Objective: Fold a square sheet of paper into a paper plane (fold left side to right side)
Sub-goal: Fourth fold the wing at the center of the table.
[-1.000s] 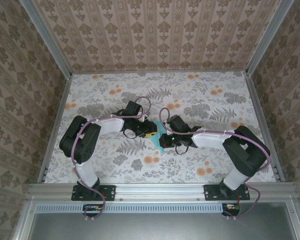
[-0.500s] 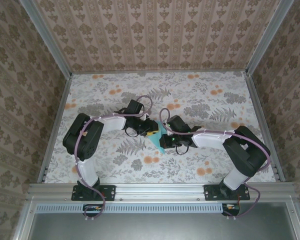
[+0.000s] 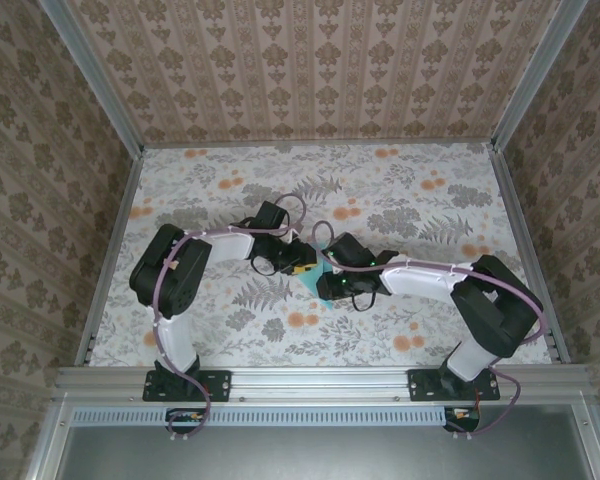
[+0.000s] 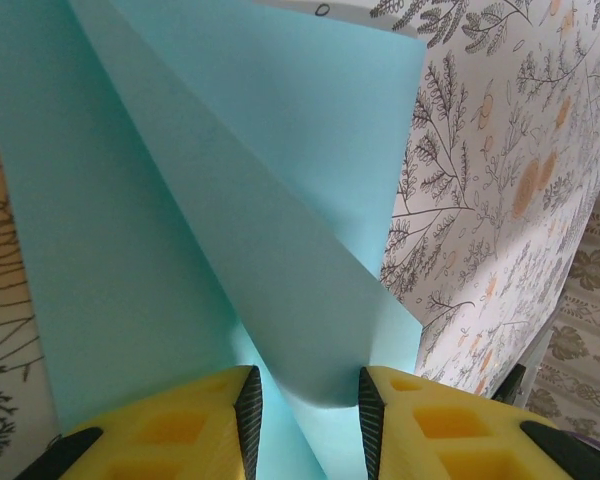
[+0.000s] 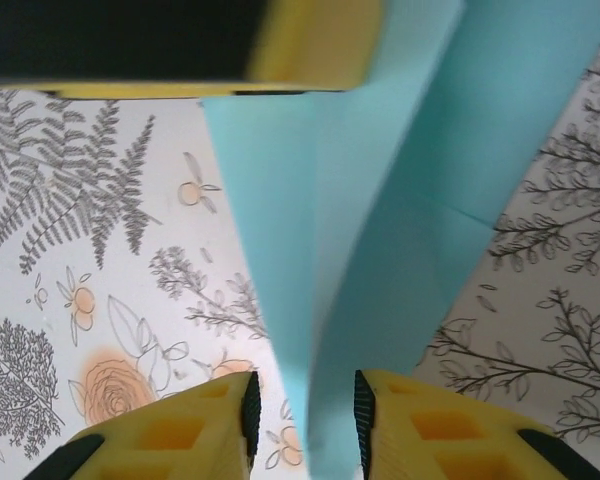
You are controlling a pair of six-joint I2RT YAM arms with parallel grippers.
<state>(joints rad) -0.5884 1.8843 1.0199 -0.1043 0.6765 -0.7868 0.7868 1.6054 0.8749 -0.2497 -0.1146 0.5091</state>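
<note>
The light-blue square sheet of paper [image 3: 321, 261] lies folded in the middle of the floral tabletop, mostly covered by both grippers. In the left wrist view the sheet of paper [image 4: 230, 180] shows a long diagonal flap that rises and curls between the yellow fingers of my left gripper [image 4: 305, 405], whose jaws stand apart. In the right wrist view a raised fold of the paper [image 5: 400, 220] runs between the fingers of my right gripper [image 5: 305, 410], close to the right pad, with a gap on the left. From above, the left gripper [image 3: 301, 268] and the right gripper [image 3: 324, 284] almost touch.
The floral tabletop [image 3: 400, 190] is bare around the arms. Patterned walls and aluminium rails [image 3: 108, 250] close in the left, right and back. A metal beam [image 3: 320, 378] carries both arm bases at the near edge. The left gripper's finger [image 5: 310, 45] crosses the top of the right wrist view.
My right gripper has opened and let go of the paper, and it has shifted slightly left. The left arm's elbow has crept right; its gripper stays on the paper.
</note>
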